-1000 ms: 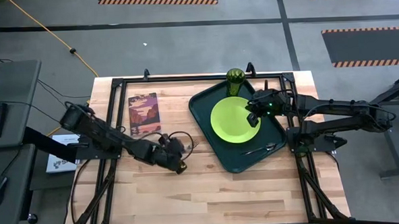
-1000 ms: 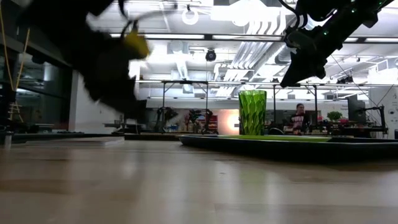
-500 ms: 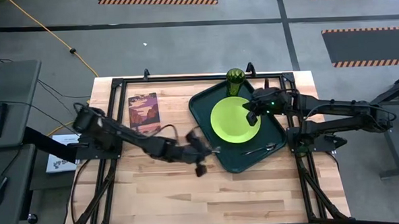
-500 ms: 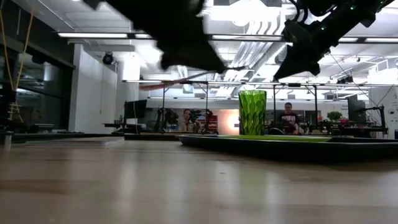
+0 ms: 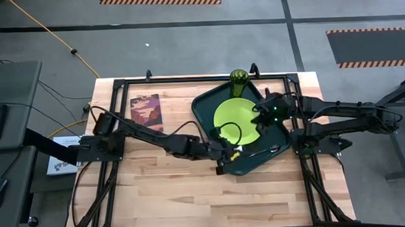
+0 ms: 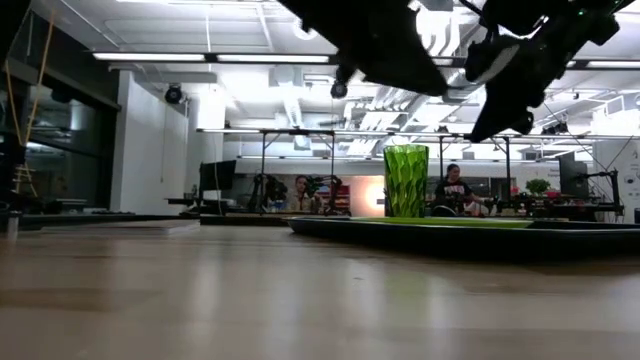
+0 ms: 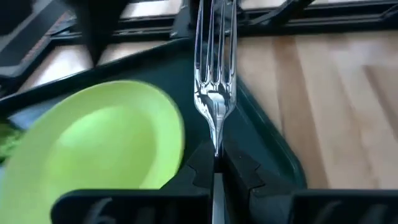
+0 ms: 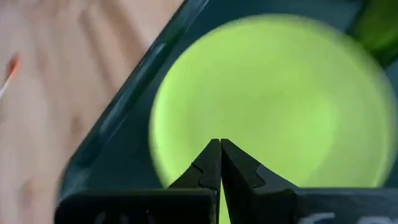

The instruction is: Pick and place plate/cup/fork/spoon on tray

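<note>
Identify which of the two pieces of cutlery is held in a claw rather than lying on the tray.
The fork: the left claw grips it above the tray, while the spoon lies there.

High camera looks straight down; low camera sits level at bench height; both wrist cameras close over the plate (image 5: 238, 121).

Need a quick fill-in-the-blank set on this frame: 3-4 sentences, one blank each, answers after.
1. The left tool is shut on the ____.
2. The lime-green plate lies on the dark-green ____.
3. The cup stands at the tray's far corner; its colour is ____.
4. The right tool, fingers shut with nothing between them, hangs over the ____.

Missing words: fork; tray; green; plate
</note>
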`<state>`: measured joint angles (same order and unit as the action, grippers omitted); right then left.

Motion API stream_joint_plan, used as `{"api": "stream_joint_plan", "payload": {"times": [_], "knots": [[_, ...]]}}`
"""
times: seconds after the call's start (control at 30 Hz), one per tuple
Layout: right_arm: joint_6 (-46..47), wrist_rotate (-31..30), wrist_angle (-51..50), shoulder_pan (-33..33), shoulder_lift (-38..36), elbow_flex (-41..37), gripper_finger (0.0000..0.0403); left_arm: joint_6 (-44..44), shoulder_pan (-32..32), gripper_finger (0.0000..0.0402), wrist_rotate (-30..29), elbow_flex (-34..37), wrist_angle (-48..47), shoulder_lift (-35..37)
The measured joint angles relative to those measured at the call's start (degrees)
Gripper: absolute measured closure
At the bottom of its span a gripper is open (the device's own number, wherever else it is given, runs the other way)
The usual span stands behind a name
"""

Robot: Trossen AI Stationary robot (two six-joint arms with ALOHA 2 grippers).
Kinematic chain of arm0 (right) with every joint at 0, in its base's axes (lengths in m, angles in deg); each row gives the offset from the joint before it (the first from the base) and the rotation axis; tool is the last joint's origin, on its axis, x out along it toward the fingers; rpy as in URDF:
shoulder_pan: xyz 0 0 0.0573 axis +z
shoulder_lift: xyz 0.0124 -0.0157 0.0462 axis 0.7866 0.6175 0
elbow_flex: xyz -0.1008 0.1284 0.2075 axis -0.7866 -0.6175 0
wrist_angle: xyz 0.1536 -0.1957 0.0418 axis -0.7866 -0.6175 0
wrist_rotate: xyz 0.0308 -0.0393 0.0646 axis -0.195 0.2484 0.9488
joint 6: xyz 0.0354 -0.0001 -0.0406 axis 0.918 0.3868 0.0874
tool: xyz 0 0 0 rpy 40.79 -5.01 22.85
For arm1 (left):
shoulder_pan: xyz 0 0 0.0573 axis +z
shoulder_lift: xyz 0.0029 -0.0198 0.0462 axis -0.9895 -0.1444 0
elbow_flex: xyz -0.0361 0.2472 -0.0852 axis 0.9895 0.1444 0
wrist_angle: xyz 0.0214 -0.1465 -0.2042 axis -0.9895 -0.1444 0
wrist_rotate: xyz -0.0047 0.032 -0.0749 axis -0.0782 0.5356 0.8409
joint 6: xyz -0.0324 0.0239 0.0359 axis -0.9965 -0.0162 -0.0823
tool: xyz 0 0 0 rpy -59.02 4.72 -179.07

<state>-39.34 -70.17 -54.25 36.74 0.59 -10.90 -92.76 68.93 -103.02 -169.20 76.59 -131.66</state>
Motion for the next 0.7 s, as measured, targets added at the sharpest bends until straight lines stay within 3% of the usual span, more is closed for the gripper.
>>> {"api": "stream_joint_plan", "payload": {"times": [0.1, 0.23, 0.53, 0.7], "knots": [[1.8, 3.0, -0.8, 3.3, 0.0, 0.0, 0.0403, 0.0, 0.1, 0.0398, -1.5, 0.0, -3.5, 2.8], [6.0, 2.2, -1.3, 9.8, 0.9, 0.0, 0.0403, 0.4, 0.0, 0.0398, -1.9, 0.3, -5.8, 5.5], [20.0, -10.3, -2.2, 25.1, 10.1, 0.0, 0.0403, 0.5, -0.9, 0.0399, -7.5, 0.4, -10.4, 7.8], [27.0, -13.4, 0.1, 30.8, 18.2, -0.1, 0.0403, 0.0, -1.2, 0.0399, -8.4, 0.4, -11.2, 7.8]]}}
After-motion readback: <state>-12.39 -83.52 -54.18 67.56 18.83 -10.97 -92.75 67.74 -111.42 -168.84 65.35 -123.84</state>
